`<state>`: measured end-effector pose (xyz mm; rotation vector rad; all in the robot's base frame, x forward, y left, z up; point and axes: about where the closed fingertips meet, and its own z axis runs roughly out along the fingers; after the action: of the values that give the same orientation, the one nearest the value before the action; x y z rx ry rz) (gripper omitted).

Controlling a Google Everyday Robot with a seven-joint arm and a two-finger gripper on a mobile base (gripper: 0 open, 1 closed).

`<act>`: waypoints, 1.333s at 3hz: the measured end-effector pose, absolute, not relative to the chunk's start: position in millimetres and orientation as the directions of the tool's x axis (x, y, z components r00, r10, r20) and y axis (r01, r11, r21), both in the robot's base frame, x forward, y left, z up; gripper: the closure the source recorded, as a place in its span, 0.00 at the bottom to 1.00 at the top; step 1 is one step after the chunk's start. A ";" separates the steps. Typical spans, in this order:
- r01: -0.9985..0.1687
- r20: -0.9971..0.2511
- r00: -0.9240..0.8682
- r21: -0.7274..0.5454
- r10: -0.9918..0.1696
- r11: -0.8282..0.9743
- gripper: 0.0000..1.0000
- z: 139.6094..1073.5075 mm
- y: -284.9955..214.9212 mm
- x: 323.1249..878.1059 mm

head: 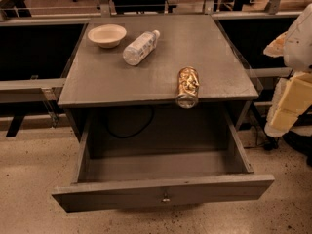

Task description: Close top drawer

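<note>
The top drawer (161,167) of a grey wooden cabinet (156,77) is pulled far out toward me. Its inside shows bare and empty. Its front panel (122,195) carries one small metal knob (166,197) at the centre. My gripper (291,99), with cream and white parts of the arm, is at the right edge of the view, beside the cabinet's right side. It is apart from the drawer and touches nothing that I can see.
On the cabinet top lie a beige bowl (107,34), a clear water bottle (140,47) on its side, and a golden jar (187,87) on its side overhanging the front edge above the drawer. A black cable (129,129) hangs behind the drawer. Speckled floor surrounds the cabinet.
</note>
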<state>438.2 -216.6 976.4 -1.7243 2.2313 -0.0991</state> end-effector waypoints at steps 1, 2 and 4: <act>-0.931 -0.207 -0.221 -0.246 -0.953 0.270 0.00 976.4 -216.6 438.2; -0.929 -0.217 -0.219 -0.252 -0.951 0.272 0.00 957.4 -224.9 433.9; -0.981 -0.148 -0.133 -0.124 -0.980 0.152 0.00 824.3 -248.1 385.7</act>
<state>385.7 -248.1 824.3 -1.9280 2.2287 0.0044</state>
